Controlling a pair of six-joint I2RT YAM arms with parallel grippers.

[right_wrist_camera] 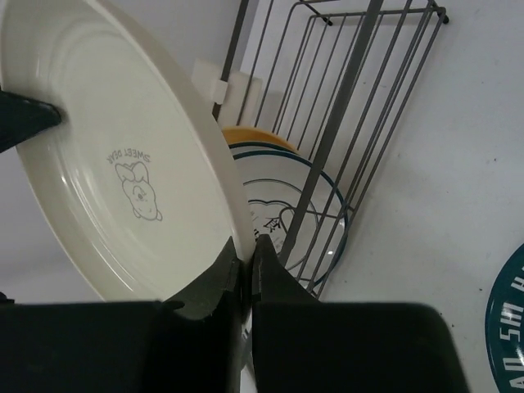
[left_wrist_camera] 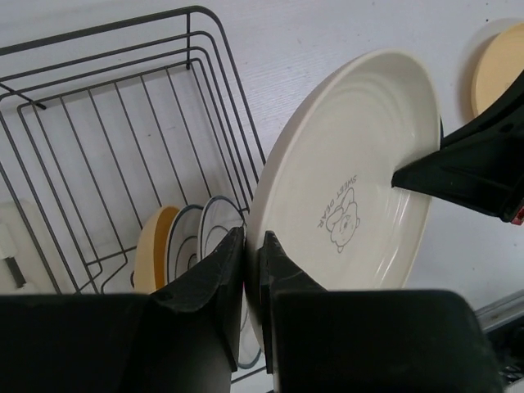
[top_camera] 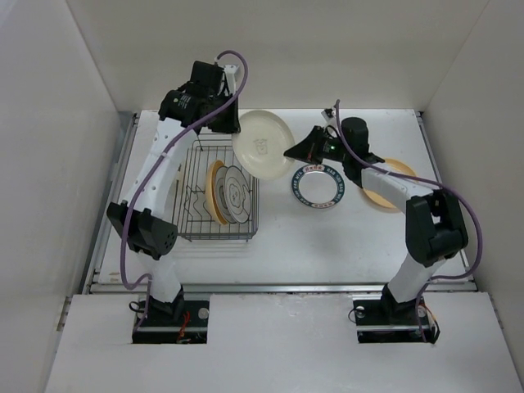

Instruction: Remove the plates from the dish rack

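A cream plate with a small bear drawing (top_camera: 264, 145) is held in the air just right of the dish rack (top_camera: 190, 176). My left gripper (top_camera: 235, 128) is shut on its far-left rim and my right gripper (top_camera: 292, 152) is shut on its right rim. In the left wrist view the left gripper (left_wrist_camera: 252, 241) pinches the plate (left_wrist_camera: 352, 172); in the right wrist view the right gripper (right_wrist_camera: 247, 250) pinches the plate (right_wrist_camera: 123, 164). In the rack stand a tan plate (top_camera: 214, 190) and white dark-rimmed plates (top_camera: 235, 195), which also show in the left wrist view (left_wrist_camera: 190, 246).
A plate with a dark teal ring (top_camera: 317, 186) lies flat on the table right of the rack. A tan plate (top_camera: 387, 183) lies further right, partly under my right arm. White walls enclose the table on three sides.
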